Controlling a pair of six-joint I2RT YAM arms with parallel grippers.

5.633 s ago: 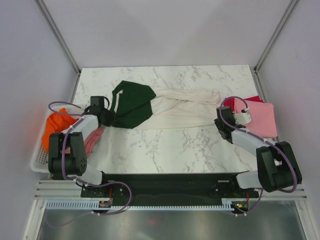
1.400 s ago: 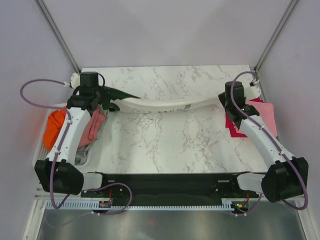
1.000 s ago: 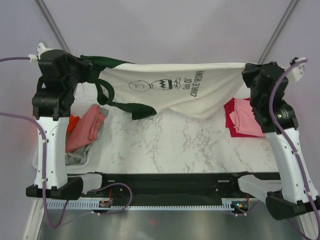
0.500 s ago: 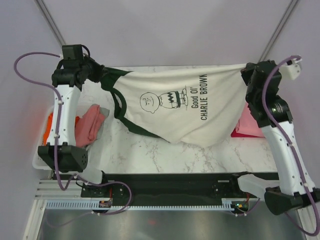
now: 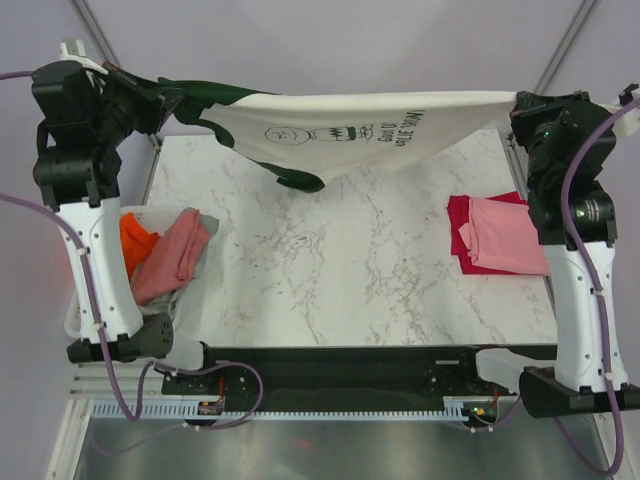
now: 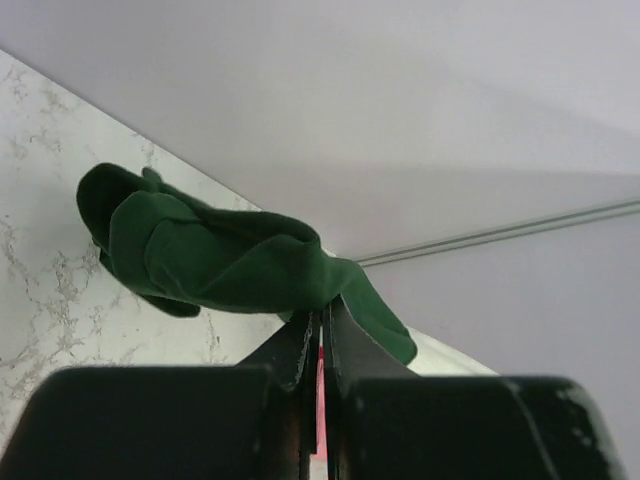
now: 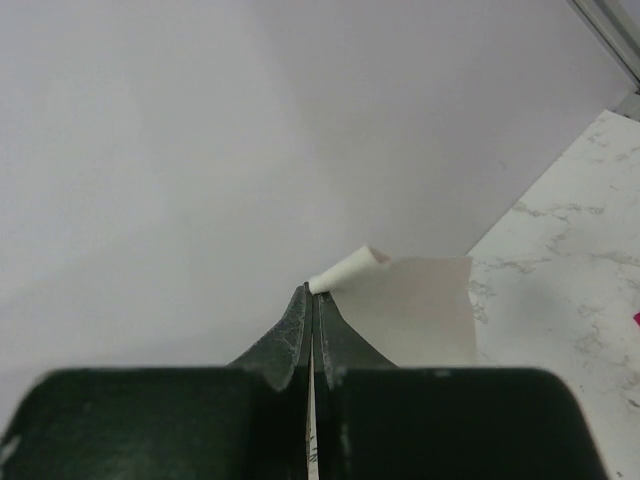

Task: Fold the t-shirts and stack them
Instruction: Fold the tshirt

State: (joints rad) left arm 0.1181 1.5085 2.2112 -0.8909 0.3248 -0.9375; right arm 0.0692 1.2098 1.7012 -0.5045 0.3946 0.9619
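The large cream t-shirt (image 5: 370,125) with dark green sleeves and black cartoon print hangs stretched in the air between both raised arms, above the table's far edge. My left gripper (image 5: 155,100) is shut on its green sleeve end (image 6: 230,265), jaws pinched together (image 6: 320,315). My right gripper (image 5: 520,105) is shut on the cream hem corner (image 7: 400,300), jaws closed (image 7: 312,290). A folded pink t-shirt (image 5: 505,235) lies on a crimson one (image 5: 460,225) at the table's right. Orange (image 5: 135,240), dusty-rose (image 5: 175,255) and grey (image 5: 155,318) shirts lie in the basket.
The white slatted basket (image 5: 75,310) sits on the table's left edge. The marble table (image 5: 330,260) lies below the hanging shirt. Metal frame posts (image 5: 95,40) rise at the back corners beside the raised arms.
Both arms picked the cream shirt off the table, lifted and swung it. Since half a second ago they have risen and pulled back, so the shirt hangs flatter and further away.
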